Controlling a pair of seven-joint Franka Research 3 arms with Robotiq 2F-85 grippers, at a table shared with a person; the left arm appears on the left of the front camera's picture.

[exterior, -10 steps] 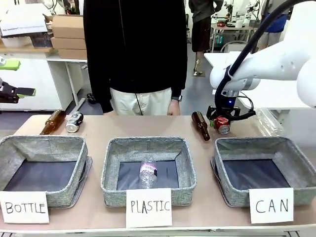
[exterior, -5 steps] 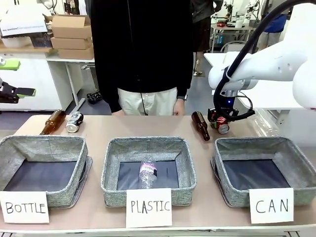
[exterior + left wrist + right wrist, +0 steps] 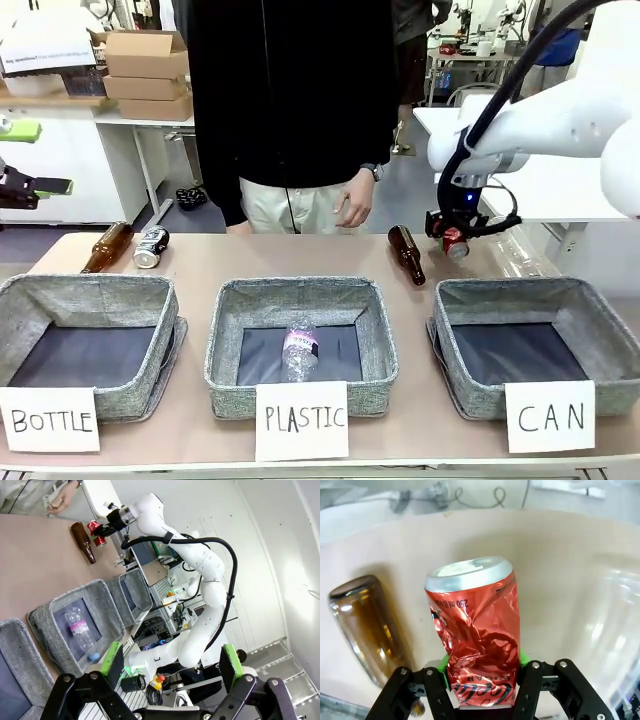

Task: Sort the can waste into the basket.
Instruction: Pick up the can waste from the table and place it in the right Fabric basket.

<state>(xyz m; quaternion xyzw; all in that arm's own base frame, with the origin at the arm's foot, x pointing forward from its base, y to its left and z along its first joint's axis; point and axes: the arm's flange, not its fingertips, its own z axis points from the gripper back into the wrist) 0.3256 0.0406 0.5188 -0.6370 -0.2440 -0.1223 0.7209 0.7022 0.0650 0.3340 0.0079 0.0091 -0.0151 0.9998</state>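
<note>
My right gripper [image 3: 455, 238] is shut on the red can [image 3: 456, 243], holding it a little above the table behind the far left corner of the CAN basket [image 3: 512, 291]. In the right wrist view the dented red can [image 3: 476, 625] sits between the green pads of the right gripper [image 3: 481, 679]. The dark can [image 3: 150, 247] lies on the table at the far left. My left gripper [image 3: 48, 157] hangs open at the left edge, off the table. In the left wrist view the left gripper [image 3: 172, 661] is open with nothing in it; the red can [image 3: 97, 532] and the CAN basket [image 3: 146, 591] are far off.
A brown bottle [image 3: 406, 254] lies just left of the held can, another brown bottle [image 3: 106, 246] beside the dark can. A clear plastic bottle [image 3: 532, 250] lies right of the right gripper. The PLASTIC basket [image 3: 300, 290] holds a clear bottle; the BOTTLE basket [image 3: 85, 288] stands left. A person stands across the table.
The right gripper has risen a little with the red can, lifting it off the table. The person's hand has come up at the table's far edge. The left arm has not moved.
</note>
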